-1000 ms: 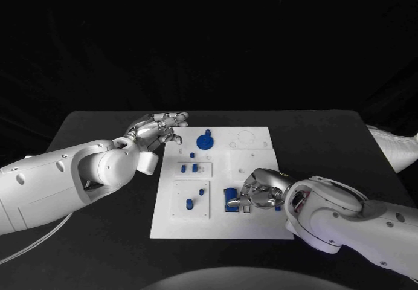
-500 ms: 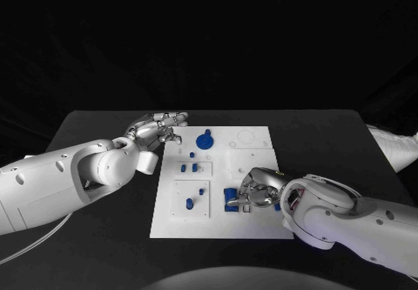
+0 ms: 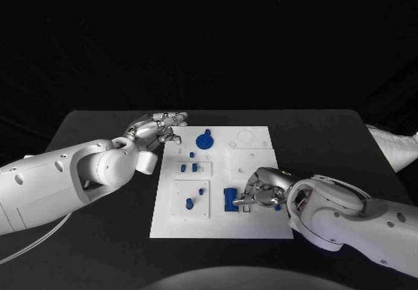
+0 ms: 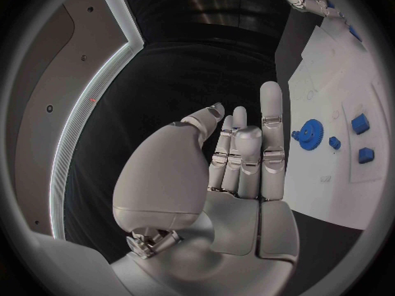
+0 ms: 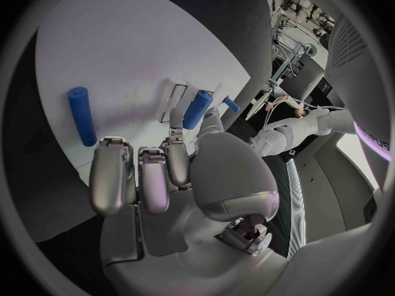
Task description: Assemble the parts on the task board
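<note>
task board: the white plate (image 3: 252,226) sits in the middle of the black table (image 3: 339,139), long side running near to far. It also shows in the left wrist view (image 4: 329,105) and the right wrist view (image 5: 124,52).
left hand: the left hand (image 3: 157,129) hangs at the far-left corner of the board, right at its edge. In its wrist view (image 4: 239,158) the fingers are stretched out and a bit apart, nothing in them, so it's open and empty.
right hand: the right hand (image 3: 261,192) is down over the near-right part of the board with fingers curled in (image 5: 177,171). The fingertips look like they're at a blue cylinder (image 5: 196,109) next to a small white bracket, but honestly I can't tell if it's actually gripping it or just touching.
blue block: a bigger blue piece (image 3: 230,199) stands just left of the right hand, near side of the board.
blue gear: round gear (image 3: 205,142) on the far part of the board, close to the left hand, also visible from the left wrist (image 4: 310,138).
small blue parts: a few little ones (image 3: 193,167) mid-board on the left side, and a couple more (image 3: 191,204) on a raised square nearer to the robot.
loose peg: a blue rod (image 5: 81,116) lies flat on the board beside the right hand's fingers, not touched.
</note>
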